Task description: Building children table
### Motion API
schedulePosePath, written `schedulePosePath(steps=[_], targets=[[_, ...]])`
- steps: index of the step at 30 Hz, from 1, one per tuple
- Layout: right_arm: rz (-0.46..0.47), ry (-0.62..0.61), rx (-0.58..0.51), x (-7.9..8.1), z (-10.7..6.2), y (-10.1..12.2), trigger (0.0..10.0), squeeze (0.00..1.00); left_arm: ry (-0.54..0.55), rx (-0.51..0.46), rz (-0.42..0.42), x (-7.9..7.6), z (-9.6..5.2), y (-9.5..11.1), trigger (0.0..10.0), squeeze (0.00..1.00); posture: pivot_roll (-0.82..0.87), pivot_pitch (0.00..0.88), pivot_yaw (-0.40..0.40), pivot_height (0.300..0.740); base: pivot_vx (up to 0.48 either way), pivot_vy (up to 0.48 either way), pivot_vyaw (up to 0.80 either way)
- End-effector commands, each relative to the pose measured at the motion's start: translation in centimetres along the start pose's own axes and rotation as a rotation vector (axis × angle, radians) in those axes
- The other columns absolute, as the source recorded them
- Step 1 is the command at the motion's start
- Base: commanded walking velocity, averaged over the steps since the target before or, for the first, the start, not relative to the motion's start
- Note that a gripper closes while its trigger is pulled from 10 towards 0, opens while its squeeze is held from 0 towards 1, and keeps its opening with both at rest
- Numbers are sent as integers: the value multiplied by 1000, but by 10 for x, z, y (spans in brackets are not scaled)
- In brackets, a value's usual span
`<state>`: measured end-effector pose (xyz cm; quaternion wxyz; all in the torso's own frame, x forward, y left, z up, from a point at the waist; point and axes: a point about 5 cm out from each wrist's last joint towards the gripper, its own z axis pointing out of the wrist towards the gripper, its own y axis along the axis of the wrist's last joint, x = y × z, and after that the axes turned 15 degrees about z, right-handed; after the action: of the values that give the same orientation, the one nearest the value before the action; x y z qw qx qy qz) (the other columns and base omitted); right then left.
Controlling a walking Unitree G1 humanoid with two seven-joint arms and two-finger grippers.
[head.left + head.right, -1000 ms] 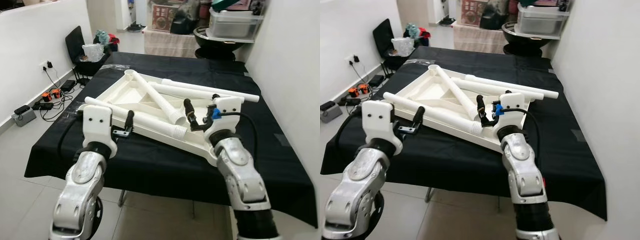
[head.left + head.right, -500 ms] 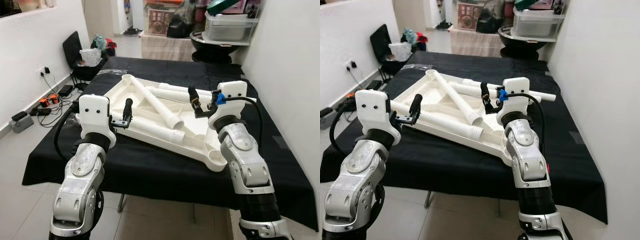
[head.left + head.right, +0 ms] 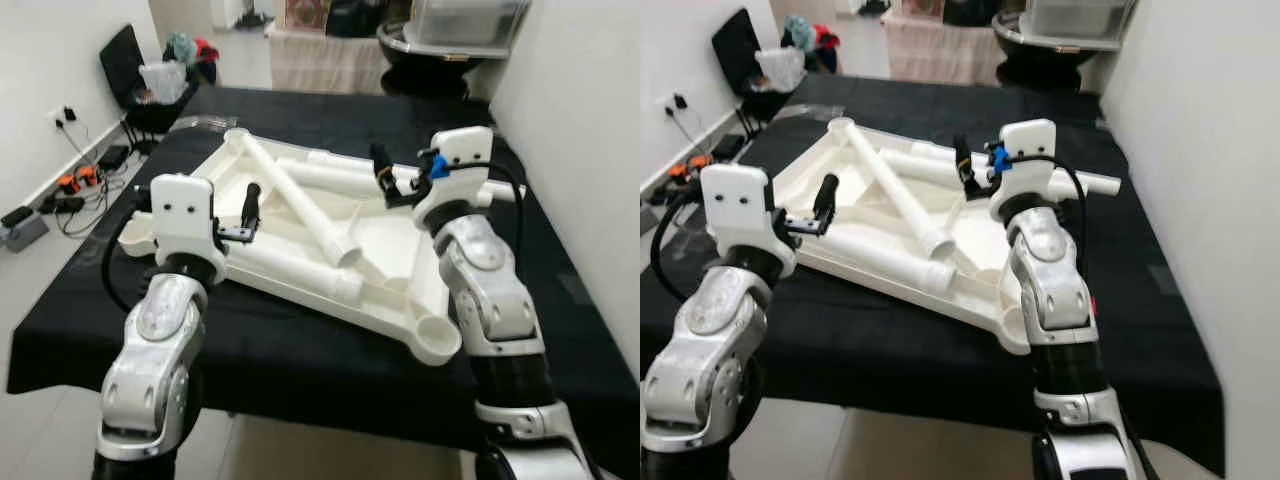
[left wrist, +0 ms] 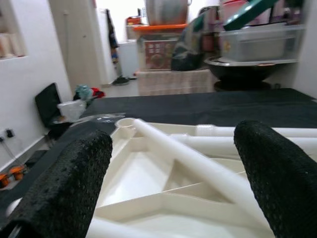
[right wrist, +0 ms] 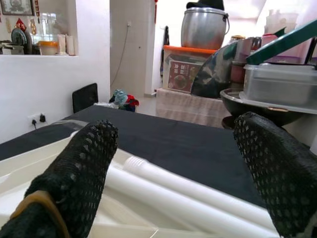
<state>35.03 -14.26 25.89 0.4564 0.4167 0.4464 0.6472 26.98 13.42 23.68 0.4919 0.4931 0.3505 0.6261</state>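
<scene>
Black-covered table [image 3: 300,350] carries white tabletop [image 3: 390,245] with loose legs [image 3: 290,200]; left pincer [image 3: 250,205] and right pincer [image 3: 385,180] hover released, empty

You see a white table top [image 3: 300,215] with white legs [image 3: 300,200] on it, all lying on a worktop under a black cloth [image 3: 300,340]. Both arms are shiny silver, and each tool, left tool [image 4: 173,173] and right tool [image 5: 173,173], has black fingers (bumpy, like a net). One blue clip [image 3: 432,166] sits on the right wrist.
</scene>
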Motion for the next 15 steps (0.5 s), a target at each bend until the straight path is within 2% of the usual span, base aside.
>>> schedulePosePath(steps=[1,5,7,10,15], targets=[[28,21,11,5,8,6,10000,0,9,27,13,3,-1,-4,10000,0,23,7,-54,740,0,0,0],[54,51,43,5,20,16,10000,0,16,40,5,3,-2,-7,10000,0,24,8,-54,740,0,0,0],[54,51,43,5,20,16,10000,0,16,40,5,3,-2,-7,10000,0,24,8,-54,740,0,0,0],[43,83,102,7,34,23,10000,0,22,49,-5,4,-2,-9,10000,0,23,12,-56,740,0,0,0],[22,90,148,11,44,25,10000,0,19,51,-7,4,-3,-9,10000,0,23,13,-58,740,0,0,0]])
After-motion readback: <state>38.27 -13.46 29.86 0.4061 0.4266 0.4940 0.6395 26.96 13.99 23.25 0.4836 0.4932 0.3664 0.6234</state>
